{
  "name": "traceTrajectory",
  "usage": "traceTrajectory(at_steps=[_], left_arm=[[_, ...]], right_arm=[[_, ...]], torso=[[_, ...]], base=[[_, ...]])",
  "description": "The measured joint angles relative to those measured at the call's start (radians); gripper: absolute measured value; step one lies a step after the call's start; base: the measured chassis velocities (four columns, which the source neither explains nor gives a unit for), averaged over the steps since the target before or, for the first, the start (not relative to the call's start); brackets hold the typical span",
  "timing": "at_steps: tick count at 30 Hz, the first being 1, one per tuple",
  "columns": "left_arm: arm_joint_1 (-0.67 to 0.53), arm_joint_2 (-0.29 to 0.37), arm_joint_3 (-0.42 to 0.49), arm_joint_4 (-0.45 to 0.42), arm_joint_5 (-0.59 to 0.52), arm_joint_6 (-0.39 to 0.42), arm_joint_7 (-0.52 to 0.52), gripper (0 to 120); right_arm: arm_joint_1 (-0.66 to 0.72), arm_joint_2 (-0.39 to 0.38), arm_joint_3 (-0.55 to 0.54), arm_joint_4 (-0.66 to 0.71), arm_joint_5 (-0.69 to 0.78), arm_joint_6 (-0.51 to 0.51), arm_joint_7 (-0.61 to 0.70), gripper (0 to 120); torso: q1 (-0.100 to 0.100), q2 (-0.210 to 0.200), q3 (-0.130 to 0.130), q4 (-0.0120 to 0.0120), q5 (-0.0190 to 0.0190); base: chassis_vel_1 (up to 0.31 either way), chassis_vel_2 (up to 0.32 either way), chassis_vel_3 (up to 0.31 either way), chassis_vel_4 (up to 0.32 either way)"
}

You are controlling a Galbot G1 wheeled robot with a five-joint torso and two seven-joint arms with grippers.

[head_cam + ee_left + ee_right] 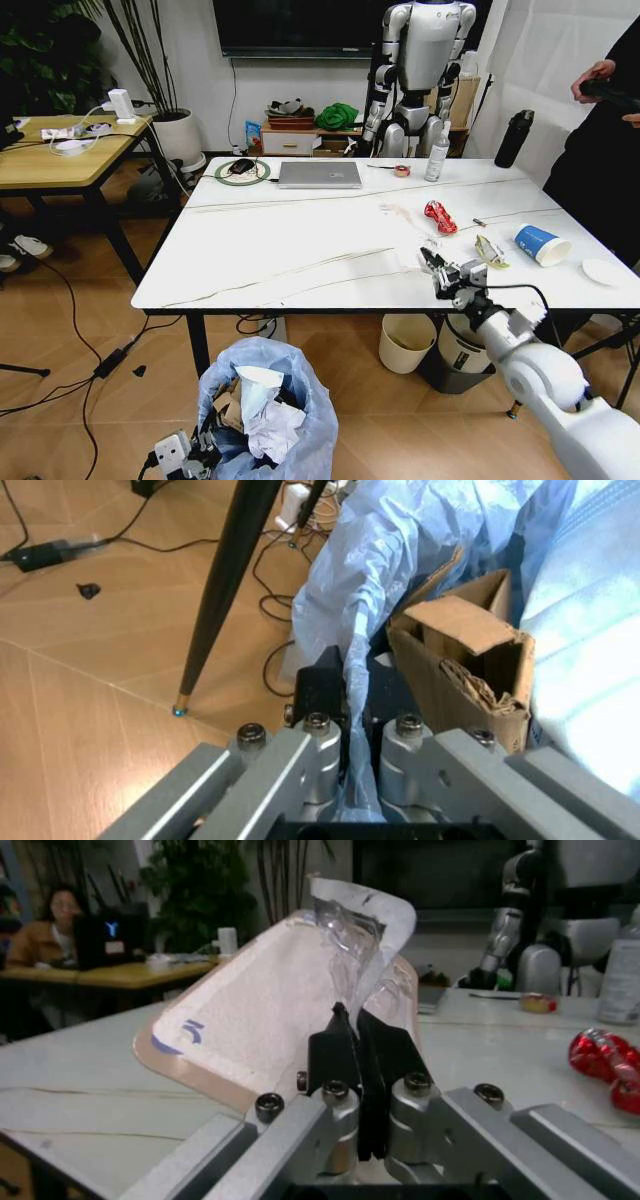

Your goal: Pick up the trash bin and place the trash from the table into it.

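At the bottom of the head view, left of centre, the trash bin [268,415] with its light-blue bag stands on the floor before the marble-look table [300,250], stuffed with white tissues [262,412]. The left gripper [352,727] at its lower-left rim is clenched on a fold of the bag. At the table's near edge, right of centre, the right gripper [362,1065] pinches a shallow white tray. A crushed red can [439,216], yellowish wrapper [489,250] and blue-and-white paper cup [541,244] lie on the right part of the tabletop.
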Motion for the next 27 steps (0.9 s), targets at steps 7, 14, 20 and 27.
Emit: traceTrajectory(at_steps=[7,14,20,27], left_arm=[[0.019,0.04,-0.019,-0.015,-0.027,0.019,-0.01,0],[0.039,0.064,-0.036,-0.028,-0.033,0.026,-0.016,0],[0.034,0.05,-0.033,-0.028,-0.027,0.032,-0.015,0],[0.047,0.031,-0.032,-0.048,-0.013,0.033,-0.015,0]], right_arm=[[-0.111,-0.009,-0.233,0.263,0.209,0.079,-0.076,0],[-0.042,-0.001,-0.572,0.205,0.2,0.131,-0.127,0],[0.075,0.039,-0.796,0.111,0.173,0.151,-0.141,0],[0.157,0.08,-0.907,0.024,0.11,0.138,-0.097,0]], torso=[[0.0,0.0,0.0,0.0007,0.0],[0.0,0.0,0.0,0.0006,-0.0006],[0.0,0.0,0.0,0.0006,-0.0001],[0.0,0.0,0.0,0.0006,-0.0001]], base=[[0.0,0.0,0.0,0.0],[0.0,0.0,0.0,0.0],[0.0,0.0,0.0,0.0],[0.0,0.0,0.0,0.0]])
